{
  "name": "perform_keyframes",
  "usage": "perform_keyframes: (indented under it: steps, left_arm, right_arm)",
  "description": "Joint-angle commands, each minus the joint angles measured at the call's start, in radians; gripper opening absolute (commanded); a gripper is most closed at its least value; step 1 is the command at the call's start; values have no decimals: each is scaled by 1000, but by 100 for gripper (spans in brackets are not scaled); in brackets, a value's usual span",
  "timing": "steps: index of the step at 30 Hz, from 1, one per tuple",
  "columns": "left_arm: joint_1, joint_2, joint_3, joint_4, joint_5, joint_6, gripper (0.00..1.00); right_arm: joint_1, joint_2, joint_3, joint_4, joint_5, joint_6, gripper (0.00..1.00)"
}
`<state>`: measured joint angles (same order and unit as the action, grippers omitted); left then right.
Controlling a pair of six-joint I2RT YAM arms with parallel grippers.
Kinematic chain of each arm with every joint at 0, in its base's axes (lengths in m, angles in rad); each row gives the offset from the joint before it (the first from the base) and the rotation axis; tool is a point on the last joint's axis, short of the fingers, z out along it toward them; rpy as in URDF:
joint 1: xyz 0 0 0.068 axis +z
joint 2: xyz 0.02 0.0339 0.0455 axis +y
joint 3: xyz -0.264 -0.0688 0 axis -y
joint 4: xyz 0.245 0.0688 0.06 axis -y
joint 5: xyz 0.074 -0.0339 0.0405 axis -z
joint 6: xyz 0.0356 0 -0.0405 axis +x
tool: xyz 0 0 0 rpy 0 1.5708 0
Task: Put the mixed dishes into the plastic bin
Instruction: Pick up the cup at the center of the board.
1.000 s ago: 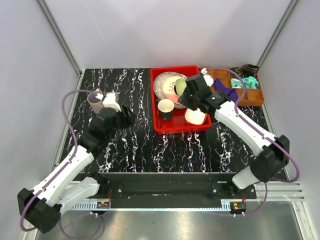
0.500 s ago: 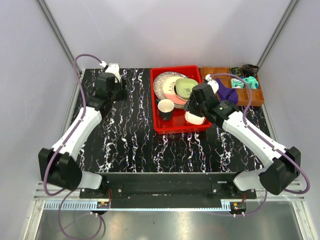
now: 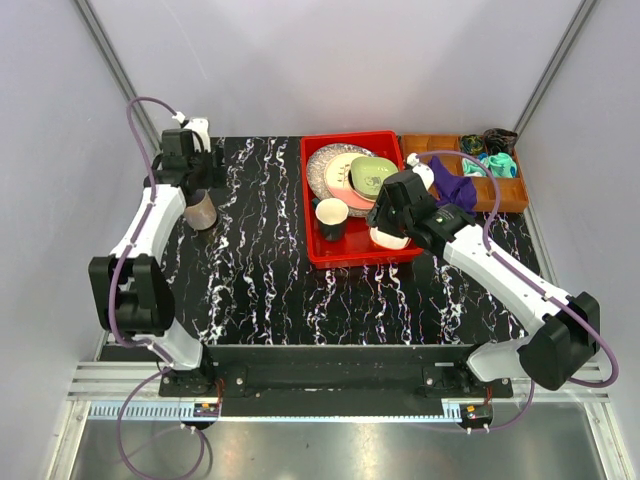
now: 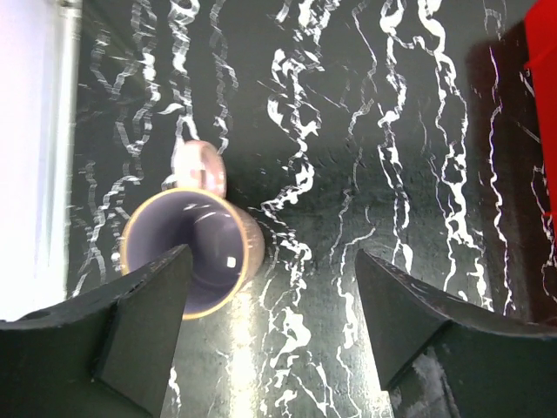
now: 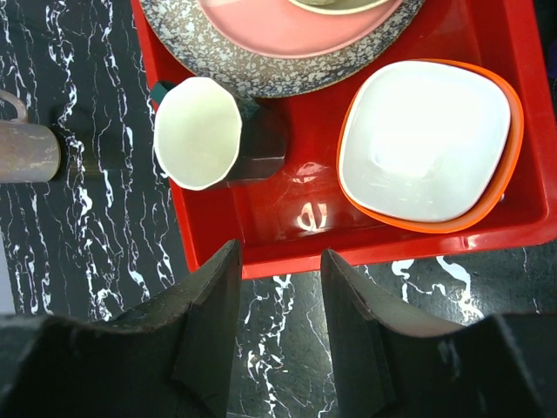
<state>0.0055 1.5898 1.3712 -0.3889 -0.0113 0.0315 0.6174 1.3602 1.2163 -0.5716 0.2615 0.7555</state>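
The red plastic bin (image 3: 310,205) holds a speckled grey plate (image 3: 322,165), a pink plate (image 5: 287,22), a light green bowl (image 3: 372,175), a dark green mug (image 3: 331,217) and an orange-white bowl (image 5: 426,144). My right gripper (image 5: 280,254) hangs open and empty over the bin's near wall (image 5: 374,252), and it shows beside the orange-white bowl from above (image 3: 385,215). A mauve cup (image 4: 193,252) stands upright on the table at the far left (image 3: 201,210). My left gripper (image 4: 271,257) is open above it, and its left finger (image 4: 139,313) overlaps the cup's rim.
A brown compartmented tray (image 3: 505,195) sits right of the bin with a purple cloth (image 3: 450,185) and a teal cloth (image 3: 492,165). The enclosure's left wall and its metal post (image 4: 68,104) run close beside the mauve cup.
The right gripper opened slightly and moved a little toward the bin's near wall. The left arm swung to the back left corner, its jaws opening wider.
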Motion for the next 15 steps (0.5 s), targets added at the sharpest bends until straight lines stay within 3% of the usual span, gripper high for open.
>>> perform_keyframes:
  steps: [1,15]
  left_arm:
    - [22,70,55,28,80,30,77]
    - [47,173,57,30,53,31,72]
  right_arm:
    - [5,-26,0,36,-10,-13,50]
    - [-1,4,-12,47,-31,-15,50]
